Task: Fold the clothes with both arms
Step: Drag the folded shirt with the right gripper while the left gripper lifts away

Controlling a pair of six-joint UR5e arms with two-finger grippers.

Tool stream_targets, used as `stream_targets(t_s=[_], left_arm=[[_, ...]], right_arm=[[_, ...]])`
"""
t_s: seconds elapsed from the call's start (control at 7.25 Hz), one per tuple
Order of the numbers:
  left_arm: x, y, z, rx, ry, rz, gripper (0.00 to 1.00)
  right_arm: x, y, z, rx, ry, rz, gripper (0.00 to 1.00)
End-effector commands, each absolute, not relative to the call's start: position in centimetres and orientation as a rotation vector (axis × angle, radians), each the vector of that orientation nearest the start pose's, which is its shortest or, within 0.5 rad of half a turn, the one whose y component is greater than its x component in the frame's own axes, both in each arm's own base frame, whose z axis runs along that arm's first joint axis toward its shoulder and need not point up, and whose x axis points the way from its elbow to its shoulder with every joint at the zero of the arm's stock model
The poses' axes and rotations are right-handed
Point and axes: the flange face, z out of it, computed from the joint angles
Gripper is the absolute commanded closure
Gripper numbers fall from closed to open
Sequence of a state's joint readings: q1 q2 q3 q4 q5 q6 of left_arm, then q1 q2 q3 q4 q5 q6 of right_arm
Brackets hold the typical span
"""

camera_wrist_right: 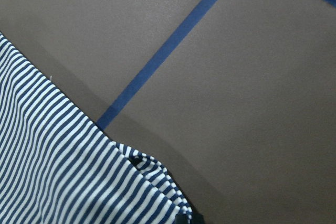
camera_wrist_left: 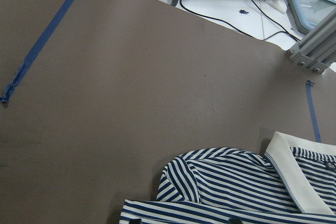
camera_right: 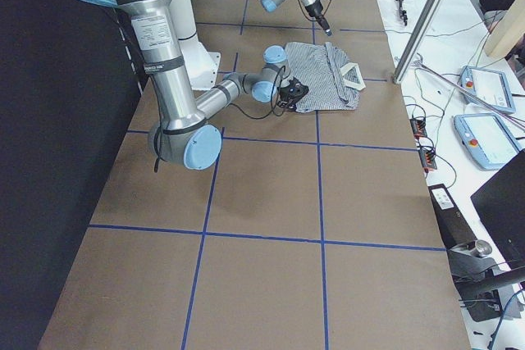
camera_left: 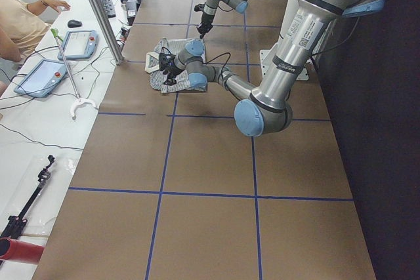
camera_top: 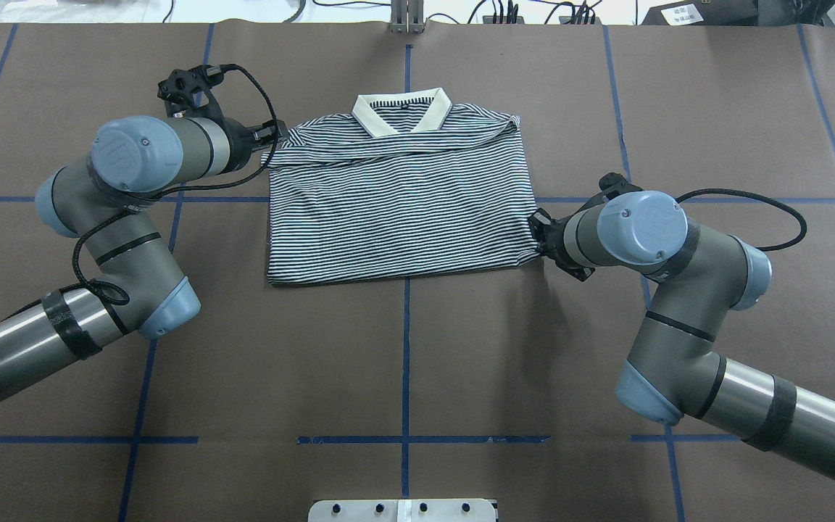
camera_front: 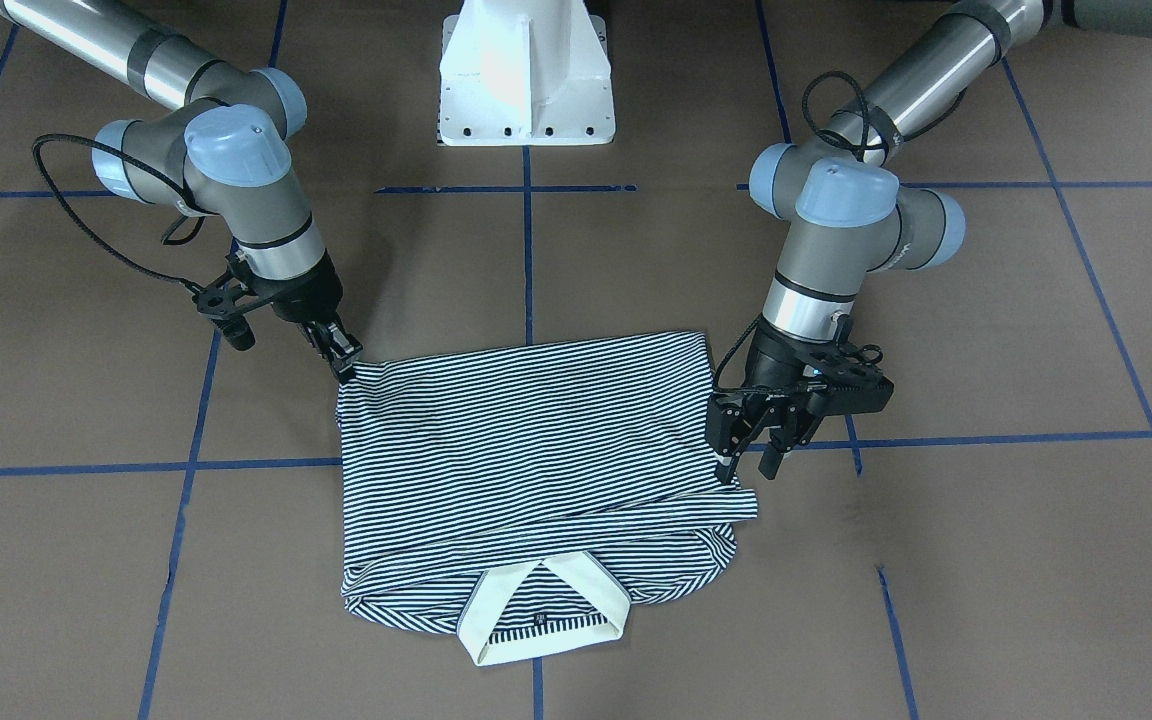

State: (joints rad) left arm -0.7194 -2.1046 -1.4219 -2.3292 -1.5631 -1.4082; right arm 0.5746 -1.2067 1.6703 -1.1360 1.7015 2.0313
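One shirt [camera_top: 396, 210], collar [camera_top: 403, 112] away from pedestal [camera_front: 526, 70]

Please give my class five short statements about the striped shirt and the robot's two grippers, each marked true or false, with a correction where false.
1. The polo shirt lies with its collar away from the white base. True.
2. The right gripper pinches a shirt corner. True.
3. The left gripper is shut. False: its fingers stand apart at the shirt's edge.
4. The shirt lies fully spread out. False: it is folded over itself.
5. The tape lines are red. False: they are blue.
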Motion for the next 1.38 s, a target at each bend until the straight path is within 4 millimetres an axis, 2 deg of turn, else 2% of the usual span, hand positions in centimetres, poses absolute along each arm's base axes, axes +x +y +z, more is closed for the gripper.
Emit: stream_targets(t_s=[0.0, 0.14, 0.41, 0.55, 0.69, 0.83, 0.97, 1.1, 1.24], left_arm=[[44.7, -57.0, 33.1, 0.5, 1.046, -0.5, 0.36], [44.7, -57.0, 32.9, 0.501, 1.049, -0.501, 0.36], [44.2, -56.4, 30.9, 0.511, 1.089, -0.502, 0.36], [43.6, -55.3, 28.5, 0.504, 1.146, -0.517, 0.36], [43.7, -53.1, 25.4, 0.461, 1.236, -0.556, 0.36], [45.5, -48.3, 21.8, 0.418, 1.332, -0.513, 0.36], [45.9, -46.1, 20.0, 0.408, 1.383, -0.478, 0.36], [46.9, -43.0, 18.7, 0.321, 1.439, -0.509, 0.26], [47.6, -39.9, 17.8, 0.214, 1.494, -0.581, 0.0]], right_arm=[[-45.4, -43.9, 36.0, -0.074, -0.95, 0.902, 1.0], [-43.4, -41.2, 36.5, -0.086, -0.937, 0.885, 1.0], [-37.9, -30.4, 37.7, -0.151, -0.907, 0.768, 1.0], [-36.2, -25.6, 36.1, -0.211, -0.877, 0.687, 1.0], [-35.8, -21.6, 33.6, -0.341, -0.836, 0.633, 1.0], [-37.9, -16.6, 32.6, -0.433, -0.806, 0.559, 1.0], [-39.1, -13.6, 32.6, -0.463, -0.785, 0.493, 1.0], [-40.0, -11.2, 33.5, -0.468, -0.748, 0.45, 0.01], [-39.9, -12.3, 33.8, -0.442, -0.753, 0.481, 0.0]])
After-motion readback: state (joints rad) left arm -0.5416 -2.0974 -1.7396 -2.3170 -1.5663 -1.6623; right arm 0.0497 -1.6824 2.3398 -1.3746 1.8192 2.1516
